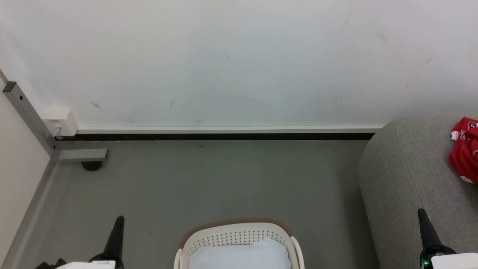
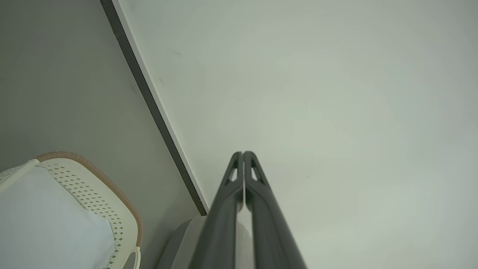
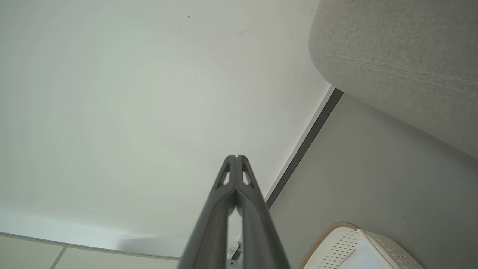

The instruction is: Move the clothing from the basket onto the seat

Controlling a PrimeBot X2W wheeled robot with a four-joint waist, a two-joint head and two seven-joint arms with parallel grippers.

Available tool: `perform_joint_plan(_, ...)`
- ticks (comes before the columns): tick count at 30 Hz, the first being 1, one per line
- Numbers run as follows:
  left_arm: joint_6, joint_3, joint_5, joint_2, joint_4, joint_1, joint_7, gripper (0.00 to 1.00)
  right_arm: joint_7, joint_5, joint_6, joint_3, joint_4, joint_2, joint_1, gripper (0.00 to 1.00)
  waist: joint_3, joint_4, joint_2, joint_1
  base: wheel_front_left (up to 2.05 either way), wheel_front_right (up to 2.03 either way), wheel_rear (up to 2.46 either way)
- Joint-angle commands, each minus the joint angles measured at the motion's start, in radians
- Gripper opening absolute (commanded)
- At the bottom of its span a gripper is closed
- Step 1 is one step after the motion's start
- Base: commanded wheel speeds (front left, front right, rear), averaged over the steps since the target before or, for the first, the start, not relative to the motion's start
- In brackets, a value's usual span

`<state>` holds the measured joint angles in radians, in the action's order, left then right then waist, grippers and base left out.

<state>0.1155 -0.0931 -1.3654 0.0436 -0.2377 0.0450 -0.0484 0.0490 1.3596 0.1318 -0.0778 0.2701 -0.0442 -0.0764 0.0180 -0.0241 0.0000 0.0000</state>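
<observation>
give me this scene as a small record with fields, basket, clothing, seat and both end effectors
basket: on the floor, bottom centre of head view; pale item inside, no red seen in the visible part
seat: grey, right of the basket, apart from it
red clothing: lying on the seat, right edge of head view
left end effector: shut, holding nothing
right end effector: shut, holding nothing

Bare lab-like room: scuffed wall [image 1: 239,56], grey floor [image 1: 209,179], metal frame [image 1: 30,116], seat [image 1: 403,179].
</observation>
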Motion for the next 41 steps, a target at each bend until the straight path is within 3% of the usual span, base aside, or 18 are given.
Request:
perform_joint_plan(1, 0.008, -0.007, -0.027, 0.009, 0.002, 0.020, -0.006, 0.00, 0.005, 0.024, -0.001, -0.008, -0.009, -0.009, -0.015, 0.00, -0.001, 0.001, 0.0000, 0.0000, 0.00, 0.00, 0.00)
perform_joint_plan(31, 0.017, -0.023, -0.233, 0.010, -0.009, 0.069, -0.065, 0.00, 0.065, 0.240, -0.002, -0.038, -0.027, -0.010, -0.038, 0.00, -0.019, 0.022, 0.0000, 0.0000, 0.00, 0.00, 0.00)
perform_joint_plan(41, 0.019, -0.024, -0.253, 0.010, -0.010, 0.072, -0.070, 0.00, 0.069, 0.253, -0.002, -0.041, -0.027, -0.010, -0.040, 0.00, -0.021, 0.024, 0.0000, 0.0000, 0.00, 0.00, 0.00)
